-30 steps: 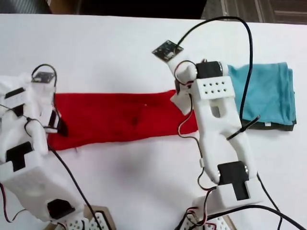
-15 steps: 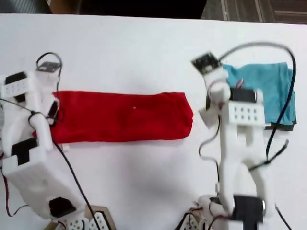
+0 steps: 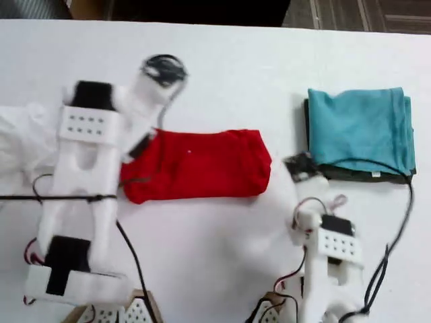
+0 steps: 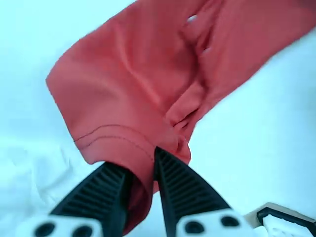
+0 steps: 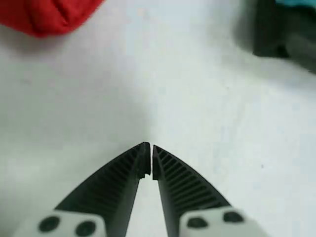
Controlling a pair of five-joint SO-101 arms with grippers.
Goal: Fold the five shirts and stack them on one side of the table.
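Between the left jaws sits the hem of the red shirt, pinched tight, likely so this end can be carried over for the next fold. Its other end lies flat on the tabletop. Above the held end, the left arm leans out long. The right jaws are all but shut, hold nothing, and point down at bare tabletop. Tucked low, the right arm leaves room. Beside it, the folded teal shirt lies on a dark one.

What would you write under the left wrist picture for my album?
The left pincer pinching the hem of the red shirt over the white table.
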